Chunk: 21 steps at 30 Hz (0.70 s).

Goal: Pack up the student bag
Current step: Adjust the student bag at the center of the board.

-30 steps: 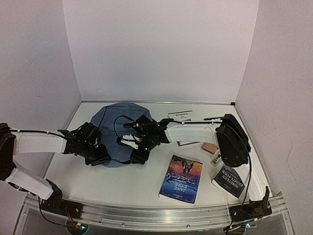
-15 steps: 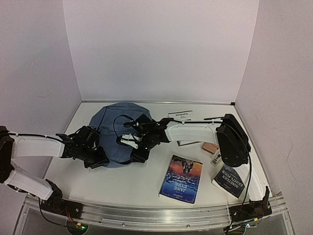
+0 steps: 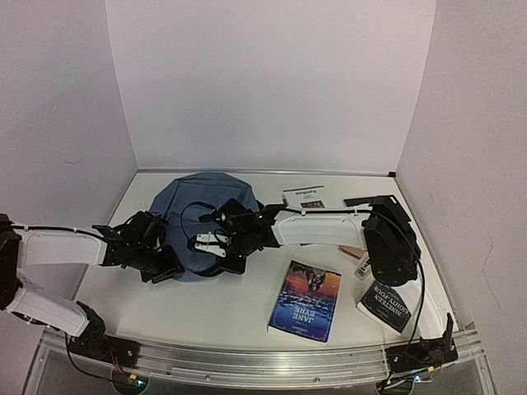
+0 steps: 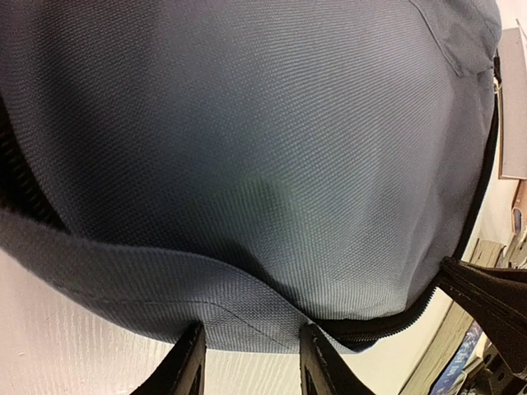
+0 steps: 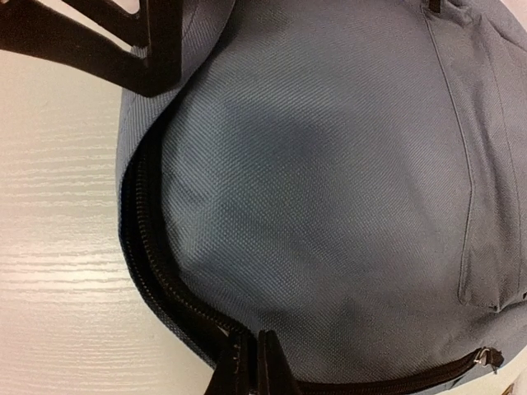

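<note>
The student bag (image 3: 193,202), slate-blue and domed, lies at the back left of the table. My left gripper (image 3: 165,271) is at its near left edge. In the left wrist view its fingers (image 4: 191,362) stand apart, and the bag's hem (image 4: 239,317) runs across their tips with bare table showing below. My right gripper (image 3: 216,262) reaches over the bag's near right side. In the right wrist view its two fingers (image 5: 247,366) are pressed together on the dark zipper line (image 5: 152,247) of the bag (image 5: 329,164). Whether a pull tab sits between them is hidden.
A Jane Eyre book (image 3: 306,300) lies front centre and a dark Nineteen Eighty-Four book (image 3: 387,303) front right. A white booklet (image 3: 303,196) lies behind the right arm, and a small pink item (image 3: 354,249) beside its elbow. White walls close in on three sides.
My right gripper has closed on the zipper line and shifted a little left and nearer. The left gripper has drawn slightly toward the near left along the bag's edge.
</note>
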Tool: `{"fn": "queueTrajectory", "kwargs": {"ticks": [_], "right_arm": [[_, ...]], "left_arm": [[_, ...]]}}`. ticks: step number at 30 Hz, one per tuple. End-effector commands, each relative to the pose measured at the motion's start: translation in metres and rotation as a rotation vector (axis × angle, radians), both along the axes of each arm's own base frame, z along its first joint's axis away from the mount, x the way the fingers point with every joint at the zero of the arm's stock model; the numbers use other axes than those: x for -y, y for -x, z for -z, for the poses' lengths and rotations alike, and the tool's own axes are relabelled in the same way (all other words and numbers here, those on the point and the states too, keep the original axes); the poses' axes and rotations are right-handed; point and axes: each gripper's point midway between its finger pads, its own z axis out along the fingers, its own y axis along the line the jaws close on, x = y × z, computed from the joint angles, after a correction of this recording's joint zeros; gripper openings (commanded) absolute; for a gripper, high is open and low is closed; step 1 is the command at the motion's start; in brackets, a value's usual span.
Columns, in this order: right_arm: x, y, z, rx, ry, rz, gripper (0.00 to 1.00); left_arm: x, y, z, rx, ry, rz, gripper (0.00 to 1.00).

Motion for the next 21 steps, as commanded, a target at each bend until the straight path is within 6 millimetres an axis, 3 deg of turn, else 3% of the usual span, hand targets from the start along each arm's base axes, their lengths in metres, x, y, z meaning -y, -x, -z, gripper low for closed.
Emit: {"fn": "queueTrajectory", "kwargs": {"ticks": [1, 4, 7, 11, 18, 21], "right_arm": [[-0.013, -0.011, -0.052, 0.044, -0.116, 0.038, 0.00], [-0.017, -0.013, -0.089, 0.027, -0.202, 0.071, 0.00], [-0.017, -0.019, -0.112, -0.022, -0.278, 0.110, 0.00], [-0.016, -0.040, -0.115, -0.075, -0.326, 0.186, 0.00], [-0.020, -0.055, -0.135, -0.140, -0.412, 0.253, 0.00], [-0.017, -0.073, -0.150, -0.186, -0.473, 0.319, 0.00]], "left_arm": [[-0.011, 0.001, -0.007, 0.033, -0.002, -0.039, 0.45], [-0.008, -0.001, -0.018, 0.068, 0.041, -0.039, 0.56], [-0.007, -0.008, -0.034, 0.105, 0.048, -0.046, 0.65], [-0.020, -0.014, -0.062, 0.183, 0.017, -0.092, 0.74], [-0.042, 0.016, -0.065, 0.218, 0.079, -0.142, 0.83], [-0.049, 0.022, -0.072, 0.232, 0.052, -0.127, 0.85]]}}
